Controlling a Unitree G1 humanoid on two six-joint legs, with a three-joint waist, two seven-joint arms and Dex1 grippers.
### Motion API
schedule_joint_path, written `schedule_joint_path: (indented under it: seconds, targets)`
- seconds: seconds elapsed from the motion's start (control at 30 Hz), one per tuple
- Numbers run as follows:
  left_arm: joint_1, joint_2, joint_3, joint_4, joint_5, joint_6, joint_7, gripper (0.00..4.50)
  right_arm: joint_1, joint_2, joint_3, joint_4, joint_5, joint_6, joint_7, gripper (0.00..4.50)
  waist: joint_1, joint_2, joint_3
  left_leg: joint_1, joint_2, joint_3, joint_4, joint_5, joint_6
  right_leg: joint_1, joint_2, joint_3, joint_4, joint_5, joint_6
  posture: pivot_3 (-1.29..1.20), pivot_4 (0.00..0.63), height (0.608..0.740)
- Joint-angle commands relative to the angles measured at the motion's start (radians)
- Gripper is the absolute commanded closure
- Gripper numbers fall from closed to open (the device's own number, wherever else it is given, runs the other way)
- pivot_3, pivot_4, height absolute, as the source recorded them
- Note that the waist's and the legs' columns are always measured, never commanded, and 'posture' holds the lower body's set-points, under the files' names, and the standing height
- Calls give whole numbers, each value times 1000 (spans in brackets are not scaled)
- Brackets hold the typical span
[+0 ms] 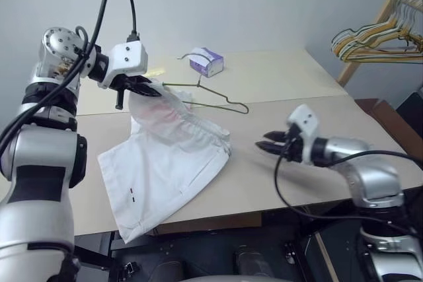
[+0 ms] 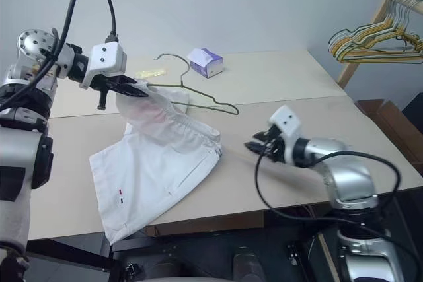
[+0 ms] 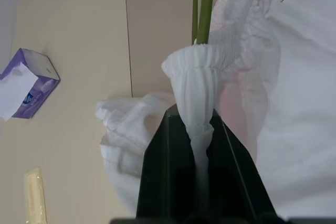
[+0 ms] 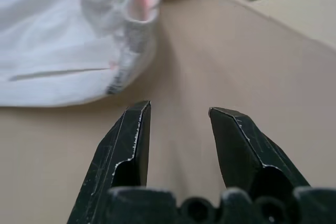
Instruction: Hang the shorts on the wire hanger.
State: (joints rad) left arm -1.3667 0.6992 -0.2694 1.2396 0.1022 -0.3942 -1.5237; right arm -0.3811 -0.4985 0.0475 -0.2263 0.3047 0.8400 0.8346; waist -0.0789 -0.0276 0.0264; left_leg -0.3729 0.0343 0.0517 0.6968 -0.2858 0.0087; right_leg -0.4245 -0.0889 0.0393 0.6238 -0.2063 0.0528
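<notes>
Lighting is soft and even, pretty bright overall, no harsh glare anywhere. The shadows on the table [image 1: 277, 90] are faint, just a light one under the right gripper and arm, and it's dark below the table. Both head views are mostly sharp, though the right gripper [image 1: 269, 144] looks a bit smeared. In the right wrist view the cloth and the far table are clearly out of focus, with only the black fingers [image 4: 128, 145] crisp. The left wrist view is sharper, its fingers dark.

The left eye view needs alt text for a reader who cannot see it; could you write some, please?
The left gripper lifts the white shorts by their waistband above a beige table, the wire hanger poking out behind. The right gripper hovers open beside them.
</notes>
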Motion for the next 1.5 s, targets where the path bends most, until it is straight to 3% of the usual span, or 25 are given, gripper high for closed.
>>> schedule_joint_path:
  seconds: [0.03,0.33,0.43,0.6,0.97,1.27,1.5]
  targets:
    - [-32,8,34,-7,4,-6,0,4500,-70,83,3,53,57,58,-49,2311,2,0,0,0,0,0,0,0,0,0,0,0,0,0,0,-48,0,740]
    - [-26,4,60,-10,16,-8,-2,4500,-129,176,73,223,32,17,-96,2311,9,0,0,-4,0,-2,0,0,0,0,-1,-3,2,0,1,-37,0,740]
    - [-24,4,65,-10,17,-5,2,4500,-138,182,77,242,35,-2,-99,2829,8,0,0,-4,0,-2,0,0,0,0,-1,-3,2,0,1,-34,0,740]
    - [-21,8,72,-12,16,-8,-2,4500,-159,183,67,289,36,-21,-112,4450,5,0,0,-3,0,-2,0,0,0,0,-1,-3,2,0,1,-30,0,740]
    - [-18,22,115,-21,-46,0,-86,4500,-183,155,58,350,-5,-82,-149,4450,6,0,0,-3,0,-2,0,0,0,0,-1,-3,2,0,1,-29,0,740]
    - [2,96,25,-66,-168,26,-91,4500,-225,9,-63,338,33,-70,-118,4450,8,0,0,-4,0,-3,0,0,0,0,-1,-3,2,0,1,-30,0,740]
    - [31,135,-53,-107,-267,28,-91,4500,-269,-25,-108,354,57,-36,-131,4450,6,0,0,-3,0,-3,0,0,0,-1,-1,-2,3,0,1,-37,0,740]
